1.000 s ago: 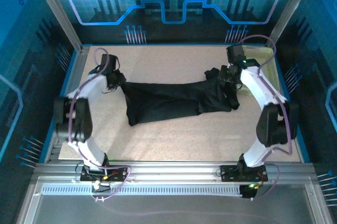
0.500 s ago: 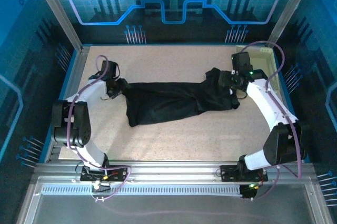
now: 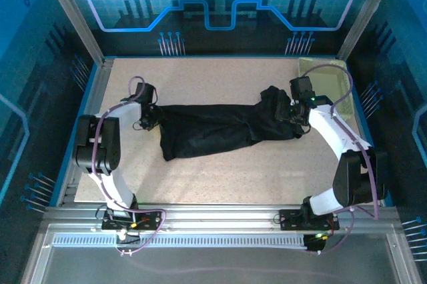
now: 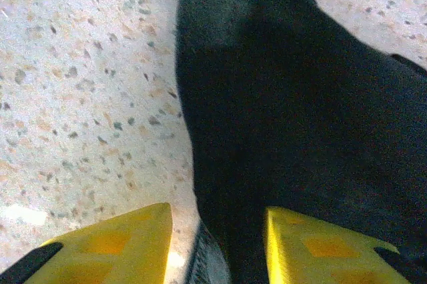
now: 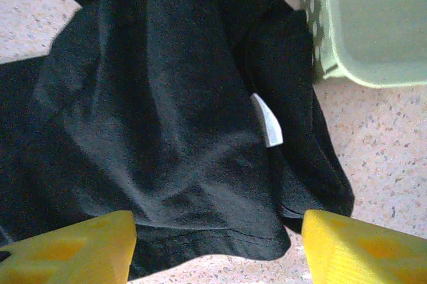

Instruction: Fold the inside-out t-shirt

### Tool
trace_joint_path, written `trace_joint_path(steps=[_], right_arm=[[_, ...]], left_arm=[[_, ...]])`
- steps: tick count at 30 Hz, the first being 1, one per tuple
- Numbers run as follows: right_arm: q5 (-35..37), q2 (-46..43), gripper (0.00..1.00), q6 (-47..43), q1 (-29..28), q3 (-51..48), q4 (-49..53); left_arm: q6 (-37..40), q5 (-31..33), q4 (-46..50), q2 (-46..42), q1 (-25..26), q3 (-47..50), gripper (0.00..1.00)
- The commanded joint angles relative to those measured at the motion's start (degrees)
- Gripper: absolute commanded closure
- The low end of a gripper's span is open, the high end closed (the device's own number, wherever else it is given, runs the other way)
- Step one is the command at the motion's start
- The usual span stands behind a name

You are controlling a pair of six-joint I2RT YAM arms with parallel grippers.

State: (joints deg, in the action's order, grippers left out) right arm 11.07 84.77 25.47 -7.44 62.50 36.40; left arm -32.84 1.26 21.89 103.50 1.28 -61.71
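Observation:
The inside-out t-shirt [image 3: 220, 127] is black and lies bunched in a long strip across the middle of the table. Its left edge [image 4: 280, 97] runs between the fingers of my left gripper [image 4: 217, 251], which stands open, one finger over bare table and one over the cloth. In the top view that left gripper [image 3: 150, 115] sits at the shirt's left end. My right gripper [image 5: 217, 251] hangs open and wide over the shirt's right end [image 5: 167, 117], where a hem and a small white label [image 5: 267, 121] show. From above, the right gripper [image 3: 291, 109] is over that end.
A pale yellow-green plastic basket [image 5: 373, 24] stands right beside the shirt's right end, at the table's back right corner [image 3: 328, 74]. Speckled table [image 3: 220, 171] lies bare in front of the shirt. Metal frame rails border the table.
The left gripper has sunk lower at the shirt's left edge, and its elbow has swung in. The right gripper has settled lower over the right end. The shirt has barely shifted.

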Motion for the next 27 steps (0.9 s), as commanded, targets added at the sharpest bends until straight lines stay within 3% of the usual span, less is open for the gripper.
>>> trace_joint_path(steps=[1, 6, 11, 27], right_arm=[[-2.49, 1.52, 0.34, 1.46, 1.61, -1.76, -0.33], [-1.19, 1.58, 0.38, 3.45, 1.77, -3.67, 0.83], [-4.56, -0.28, 0.43, 4.45, 2.05, -9.11, -2.52], [-4.04, 0.29, 0.43, 4.23, 2.19, -11.79, -4.79]], left_arm=[[0.93, 0.99, -1.12, 1.76, -1.08, -0.58, 0.63], [1.16, 0.50, -1.59, 2.14, -1.51, -0.82, 0.72], [1.38, -0.16, -1.76, 2.49, -1.56, -1.30, 0.78], [1.72, -2.30, -5.06, 0.59, -1.82, 0.98, 0.94]])
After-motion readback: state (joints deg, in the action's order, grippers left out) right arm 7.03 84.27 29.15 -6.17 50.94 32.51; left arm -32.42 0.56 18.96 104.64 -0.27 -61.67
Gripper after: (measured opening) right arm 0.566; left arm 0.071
